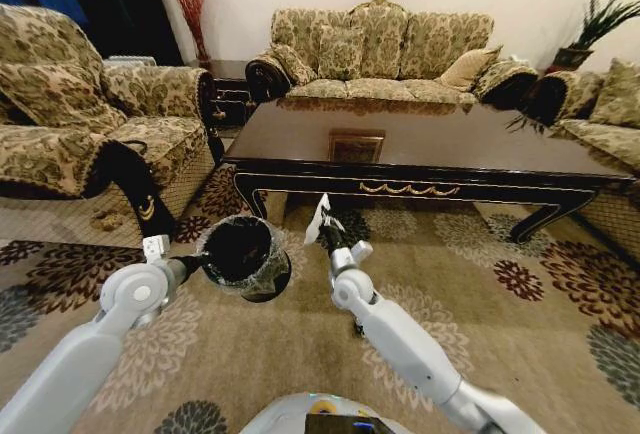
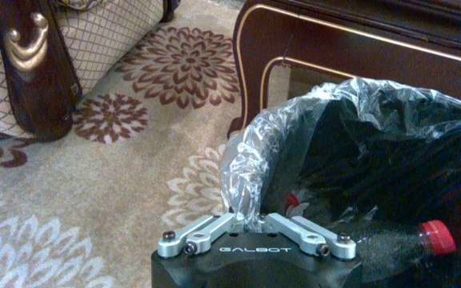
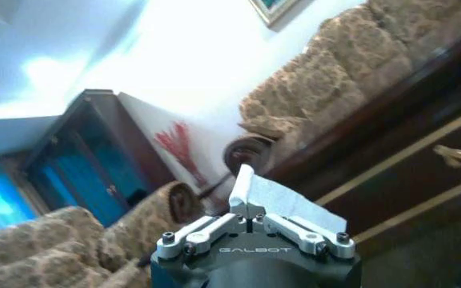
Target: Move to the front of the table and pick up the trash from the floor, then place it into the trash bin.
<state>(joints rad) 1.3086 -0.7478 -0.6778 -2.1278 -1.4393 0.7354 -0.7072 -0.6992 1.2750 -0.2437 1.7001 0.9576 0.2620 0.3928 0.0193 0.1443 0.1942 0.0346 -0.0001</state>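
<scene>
My left gripper (image 1: 197, 266) (image 2: 247, 219) is shut on the rim and clear liner of the black trash bin (image 1: 243, 254) (image 2: 359, 156), which stands on the flowered carpet (image 1: 480, 304) in front of the dark table (image 1: 420, 144). Inside the bin lies a clear bottle with a red cap (image 2: 431, 237). My right gripper (image 1: 326, 238) (image 3: 251, 219) hangs just right of the bin, shut on a crumpled white paper sheet (image 1: 318, 218) (image 3: 272, 198) that sticks up from its fingers. A small dark object (image 1: 357, 330) lies on the carpet beside my right forearm.
An armchair (image 1: 70, 124) stands at the left, close to the bin, and its wooden front leg (image 2: 30, 66) shows in the left wrist view. A sofa (image 1: 380, 49) sits behind the table and another seat (image 1: 610, 114) at the right. Open carpet lies to the right.
</scene>
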